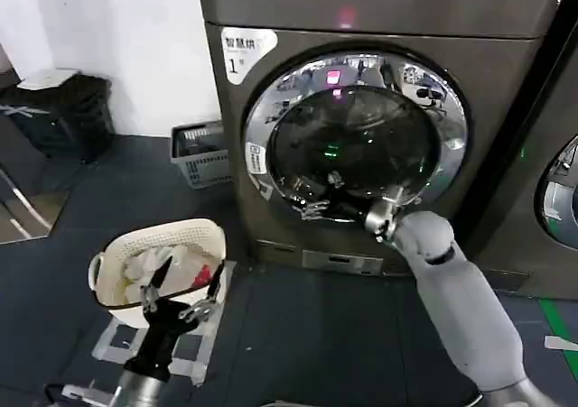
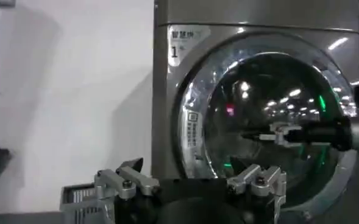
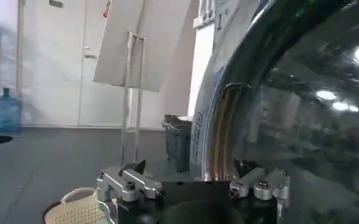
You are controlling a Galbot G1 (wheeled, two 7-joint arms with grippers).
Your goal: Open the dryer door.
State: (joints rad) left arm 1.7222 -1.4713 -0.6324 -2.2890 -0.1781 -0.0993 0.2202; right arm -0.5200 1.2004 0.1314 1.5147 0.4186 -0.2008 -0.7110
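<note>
The dryer door (image 1: 357, 136) is a round porthole with a wide chrome rim and dark glass, on the front of the grey machine marked 1. My right arm reaches up from the lower right. Its gripper (image 1: 312, 202) is open at the door's lower left, close to the glass. In the right wrist view the open right gripper (image 3: 191, 175) faces the door's chrome rim (image 3: 219, 131), which lies just ahead between its fingers. The left wrist view shows the door (image 2: 270, 103) and the right gripper (image 2: 269, 135) in front of the glass. My left gripper (image 1: 181, 291) hangs open, low at the left over the basket.
A white laundry basket (image 1: 122, 249) with clothes sits on the floor at the lower left. A grey crate (image 1: 200, 154) stands against the wall beside the dryer, and a black bin (image 1: 68, 109) farther left. A neighbouring machine (image 1: 560, 190) adjoins on the right.
</note>
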